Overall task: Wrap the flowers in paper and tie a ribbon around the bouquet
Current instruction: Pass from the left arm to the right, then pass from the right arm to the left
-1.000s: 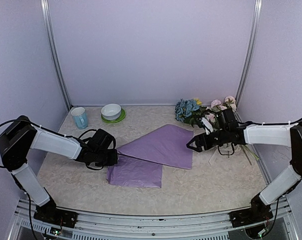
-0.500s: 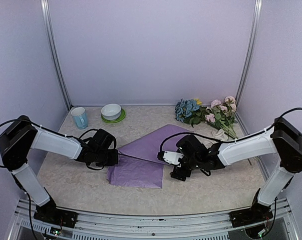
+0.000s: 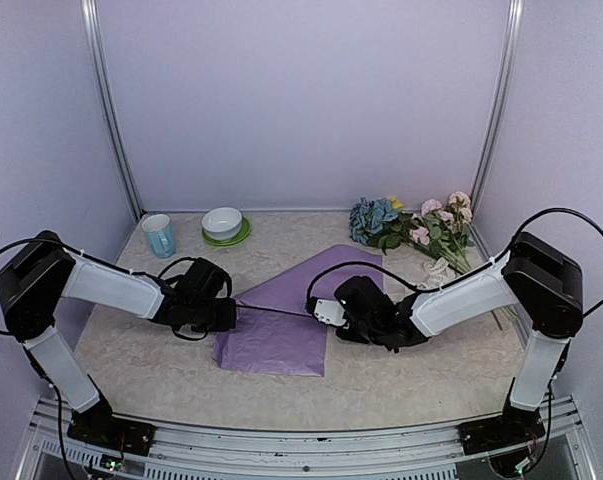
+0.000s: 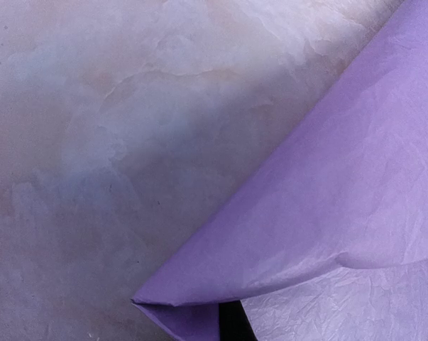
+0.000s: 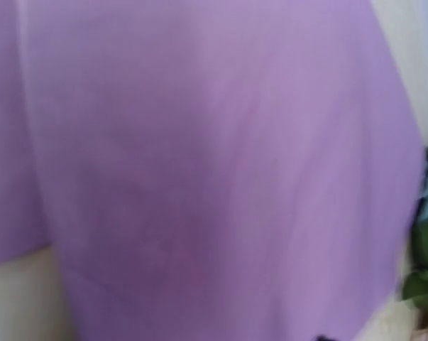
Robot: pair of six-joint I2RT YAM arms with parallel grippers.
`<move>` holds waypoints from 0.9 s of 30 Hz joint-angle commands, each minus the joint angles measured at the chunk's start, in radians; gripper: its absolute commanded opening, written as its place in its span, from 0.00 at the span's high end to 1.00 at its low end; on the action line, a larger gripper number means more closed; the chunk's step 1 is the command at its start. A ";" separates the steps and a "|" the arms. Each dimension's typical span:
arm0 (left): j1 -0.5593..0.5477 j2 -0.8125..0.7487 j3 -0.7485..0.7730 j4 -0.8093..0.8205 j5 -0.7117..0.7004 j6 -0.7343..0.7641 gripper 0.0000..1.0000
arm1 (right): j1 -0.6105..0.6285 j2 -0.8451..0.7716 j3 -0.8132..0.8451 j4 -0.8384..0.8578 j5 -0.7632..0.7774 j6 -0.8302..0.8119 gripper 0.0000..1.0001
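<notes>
Left fingers (image 3: 225, 317) were clamped together on the paper (image 3: 276, 350) at its left edge. Right fingers (image 3: 323, 308) sat low on the sheet's middle, spread impossible to tell. Paper lay half-folded on the tabletop (image 3: 401, 370), flowers (image 3: 411, 225) close by its back right corner. Risk: opposing pull would tear or crumple the thin sheet.

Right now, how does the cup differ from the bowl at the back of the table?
The cup is light blue; the bowl is white. The cup is tall and narrow; the bowl is low and wide. The cup stands straight on the table; the bowl sits on a green saucer. Both are upright, side by side at the back left.
</notes>
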 commanded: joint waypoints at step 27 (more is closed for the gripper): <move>-0.344 -0.211 0.196 -0.103 -0.291 0.618 0.10 | -0.069 -0.239 0.346 -0.619 -0.293 -0.043 1.00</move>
